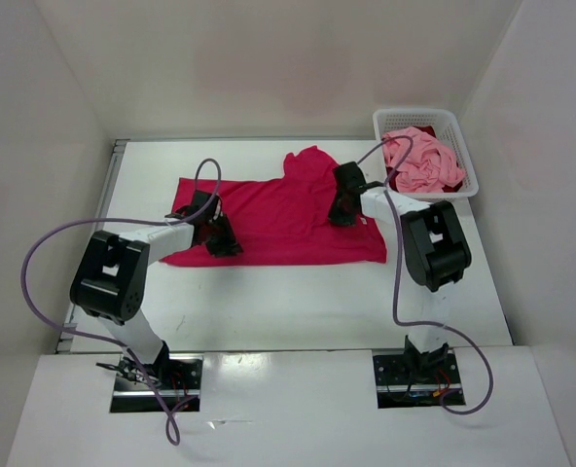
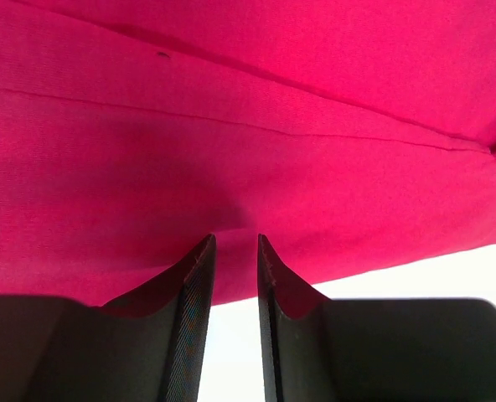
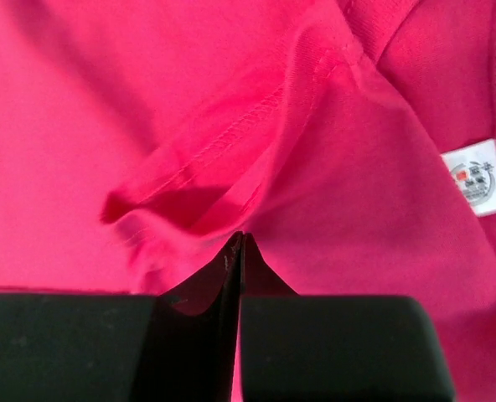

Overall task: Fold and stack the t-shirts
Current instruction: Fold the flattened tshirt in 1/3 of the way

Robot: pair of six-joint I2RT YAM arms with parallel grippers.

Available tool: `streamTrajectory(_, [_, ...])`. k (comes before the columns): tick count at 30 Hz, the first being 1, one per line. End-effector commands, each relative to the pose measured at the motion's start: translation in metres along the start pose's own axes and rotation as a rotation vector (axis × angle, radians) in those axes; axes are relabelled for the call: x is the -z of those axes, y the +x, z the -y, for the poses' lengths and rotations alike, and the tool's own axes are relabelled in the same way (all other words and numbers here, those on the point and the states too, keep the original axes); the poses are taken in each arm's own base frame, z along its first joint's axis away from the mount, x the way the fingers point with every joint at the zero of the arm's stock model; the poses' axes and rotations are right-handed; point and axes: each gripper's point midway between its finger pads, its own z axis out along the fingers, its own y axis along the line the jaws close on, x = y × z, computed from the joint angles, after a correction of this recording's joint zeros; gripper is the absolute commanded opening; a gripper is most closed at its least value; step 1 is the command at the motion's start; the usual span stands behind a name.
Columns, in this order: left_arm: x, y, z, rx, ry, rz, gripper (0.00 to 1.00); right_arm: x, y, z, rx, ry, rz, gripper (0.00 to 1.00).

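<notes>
A bright magenta-red t-shirt (image 1: 278,214) lies spread flat across the middle of the table. My left gripper (image 1: 222,240) is at its near left hem. In the left wrist view the left gripper (image 2: 234,239) stands open, tips just over the shirt's (image 2: 248,126) edge, with white table showing in the gap. My right gripper (image 1: 342,212) is on the shirt's right side near the collar. In the right wrist view the right gripper (image 3: 241,234) is shut, pinching a raised fold of the shirt (image 3: 189,159). A light pink t-shirt (image 1: 426,161) and a dark crimson one (image 1: 403,181) lie crumpled in the basket.
The white lattice basket (image 1: 414,115) stands at the far right corner of the table. A white neck label (image 3: 478,177) shows on the shirt right of my right fingers. White walls close in the table on three sides. Bare table lies between the shirt and the arm bases.
</notes>
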Motion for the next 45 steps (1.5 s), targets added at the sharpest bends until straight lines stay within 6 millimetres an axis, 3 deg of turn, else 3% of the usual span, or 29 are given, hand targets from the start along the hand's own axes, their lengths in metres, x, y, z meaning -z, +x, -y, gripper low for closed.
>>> streamTrajectory(1, [0.006, -0.018, 0.024, -0.029, 0.075, 0.045, 0.33, -0.009, -0.008, -0.006, 0.019, 0.009, 0.010, 0.01])
streamTrajectory(6, [0.009, -0.015, 0.013, -0.044, 0.036, 0.056, 0.33, -0.025, -0.022, -0.032, 0.027, -0.051, -0.009, 0.01])
streamTrajectory(10, [0.018, -0.018, 0.008, -0.029, 0.035, 0.075, 0.33, -0.019, -0.035, -0.052, 0.034, -0.093, 0.013, 0.00])
streamTrajectory(15, [0.023, -0.016, 0.003, -0.026, 0.014, 0.080, 0.36, -0.021, -0.032, -0.051, 0.034, -0.085, 0.002, 0.06])
streamTrajectory(18, [0.028, -0.020, 0.000, -0.027, 0.006, 0.096, 0.36, -0.002, -0.032, -0.049, 0.033, -0.100, 0.021, 0.11])
streamTrajectory(19, [0.031, -0.023, 0.001, -0.039, 0.004, 0.111, 0.36, 0.017, -0.039, -0.055, 0.032, -0.132, 0.046, 0.12])
streamTrajectory(21, [0.033, -0.022, 0.002, -0.050, 0.010, 0.105, 0.34, 0.029, -0.029, -0.050, 0.033, -0.154, 0.040, 0.17])
streamTrajectory(23, [0.035, -0.023, 0.002, -0.061, 0.009, 0.104, 0.29, 0.044, -0.011, -0.048, 0.033, -0.181, 0.016, 0.17])
streamTrajectory(24, [0.035, -0.023, 0.002, -0.061, 0.009, 0.104, 0.28, 0.047, 0.001, -0.049, 0.043, -0.198, -0.012, 0.13])
streamTrajectory(25, [0.035, -0.021, 0.000, -0.068, 0.002, 0.096, 0.27, 0.046, 0.024, -0.050, 0.069, -0.205, -0.054, 0.10])
streamTrajectory(28, [0.018, -0.009, -0.004, -0.085, -0.024, 0.043, 0.23, 0.042, 0.069, -0.063, 0.108, -0.230, -0.138, 0.02])
streamTrajectory(31, [0.005, -0.009, -0.004, -0.097, -0.052, 0.026, 0.23, 0.027, 0.096, -0.065, 0.119, -0.212, -0.201, 0.01])
streamTrajectory(33, [-0.001, 0.000, -0.012, -0.089, -0.080, -0.011, 0.22, 0.022, 0.101, -0.074, 0.139, -0.217, -0.201, 0.01])
streamTrajectory(36, [-0.007, 0.022, -0.036, -0.024, -0.110, -0.083, 0.22, 0.011, 0.118, -0.064, 0.150, -0.183, -0.240, 0.01])
streamTrajectory(37, [-0.002, 0.032, -0.036, 0.007, -0.085, -0.119, 0.22, 0.010, 0.125, -0.062, 0.159, -0.177, -0.252, 0.01])
streamTrajectory(38, [0.001, 0.049, -0.046, 0.041, -0.094, -0.165, 0.22, 0.014, 0.138, -0.057, 0.162, -0.173, -0.278, 0.01])
streamTrajectory(40, [0.013, 0.059, -0.046, 0.060, -0.083, -0.168, 0.23, 0.016, 0.154, -0.054, 0.167, -0.171, -0.304, 0.01])
streamTrajectory(45, [0.034, 0.114, -0.073, 0.127, -0.134, -0.292, 0.26, 0.036, 0.200, -0.041, 0.199, -0.160, -0.387, 0.01])
